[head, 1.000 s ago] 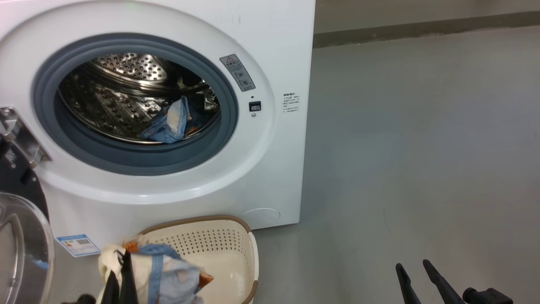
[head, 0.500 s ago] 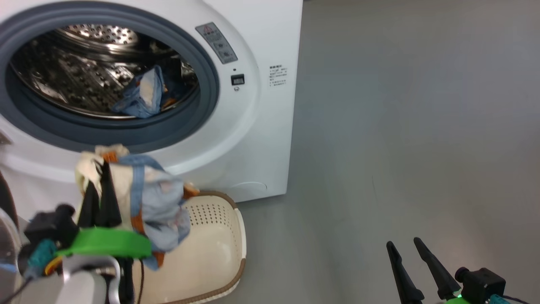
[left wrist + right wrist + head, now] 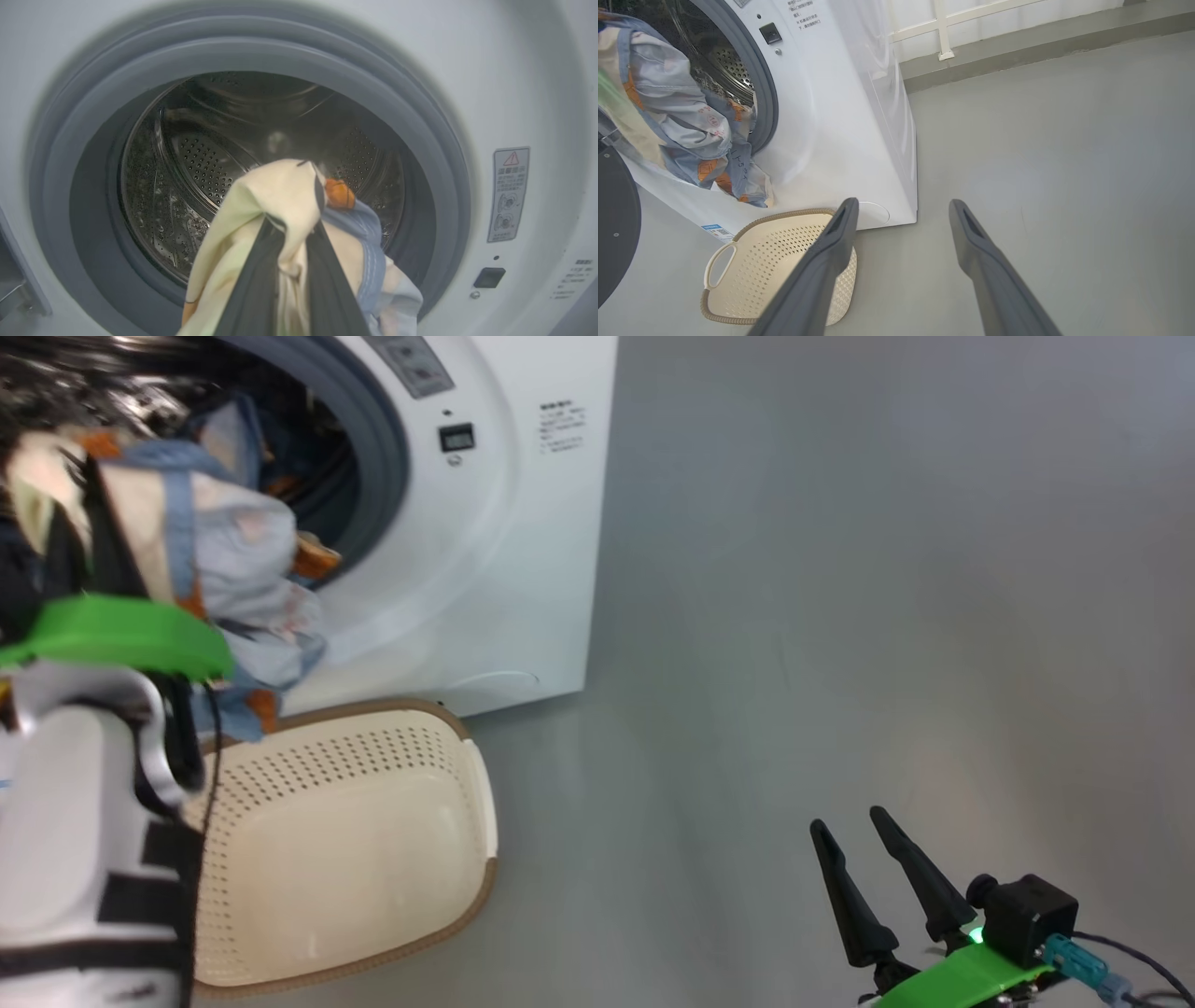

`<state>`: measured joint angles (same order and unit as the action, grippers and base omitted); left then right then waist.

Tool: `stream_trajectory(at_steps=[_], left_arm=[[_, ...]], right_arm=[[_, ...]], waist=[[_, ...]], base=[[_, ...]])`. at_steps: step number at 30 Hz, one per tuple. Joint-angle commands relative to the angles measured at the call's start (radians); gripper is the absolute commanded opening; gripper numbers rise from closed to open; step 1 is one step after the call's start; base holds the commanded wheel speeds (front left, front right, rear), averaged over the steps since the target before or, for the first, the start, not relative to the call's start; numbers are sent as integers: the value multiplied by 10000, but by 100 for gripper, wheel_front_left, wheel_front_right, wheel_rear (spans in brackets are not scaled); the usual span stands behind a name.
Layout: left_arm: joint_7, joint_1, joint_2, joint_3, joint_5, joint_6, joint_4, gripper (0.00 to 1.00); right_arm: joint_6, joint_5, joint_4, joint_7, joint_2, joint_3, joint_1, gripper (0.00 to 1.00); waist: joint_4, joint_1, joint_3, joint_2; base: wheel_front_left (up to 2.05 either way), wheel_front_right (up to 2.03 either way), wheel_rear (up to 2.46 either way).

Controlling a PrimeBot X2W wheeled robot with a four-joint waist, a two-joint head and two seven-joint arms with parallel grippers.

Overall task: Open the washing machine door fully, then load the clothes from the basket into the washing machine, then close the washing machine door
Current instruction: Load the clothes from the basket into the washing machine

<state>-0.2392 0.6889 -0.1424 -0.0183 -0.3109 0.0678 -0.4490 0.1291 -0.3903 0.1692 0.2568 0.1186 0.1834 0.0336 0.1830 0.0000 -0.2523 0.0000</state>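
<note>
My left gripper (image 3: 292, 225) is shut on a bundle of clothes (image 3: 273, 193), cream cloth and light blue fabric with orange prints. It holds them just in front of the open steel drum (image 3: 205, 163) of the washing machine (image 3: 504, 541). In the head view the clothes (image 3: 238, 560) hang at the upper left, above the basket (image 3: 373, 775), which looks empty. A bluish garment (image 3: 229, 425) lies inside the drum. The edge of the black washing machine door (image 3: 614, 224) stands swung open at the left. My right gripper (image 3: 848, 821) is open above the bare floor, holding nothing.
The grey rubber seal (image 3: 70, 154) rings the drum opening. A warning sticker (image 3: 509, 193) and a small black latch (image 3: 488, 277) sit on the machine's front to the right of it. Grey floor (image 3: 887, 569) stretches to the right of the machine, ending at a wall base (image 3: 1017, 51).
My left gripper has lifted the clothes out of the basket and up to the drum opening. The head camera has shifted, so the machine sits higher and further left. The right gripper stays open.
</note>
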Motion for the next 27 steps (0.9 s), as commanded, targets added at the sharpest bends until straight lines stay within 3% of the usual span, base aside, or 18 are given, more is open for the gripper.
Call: stream_trajectory(at_steps=[1,9,27], left_arm=[[-67,455,-399,308,127,89,87,0],[-215,2234,-763,614,358,245,-1941,0],[-224,5307,-1677,1392,908,232,-3908,0]], right_arm=[[16,-139,-185,49,56,259,248,100],[16,-211,-159,49,186,617,536,100],[16,-290,-443,49,450,786,459,100]], waist=[[439,0,-455,0],[1109,0,-1364,0],[1575,0,-3288,0]], base=[[0,0,0],[0,0,0],[0,0,0]])
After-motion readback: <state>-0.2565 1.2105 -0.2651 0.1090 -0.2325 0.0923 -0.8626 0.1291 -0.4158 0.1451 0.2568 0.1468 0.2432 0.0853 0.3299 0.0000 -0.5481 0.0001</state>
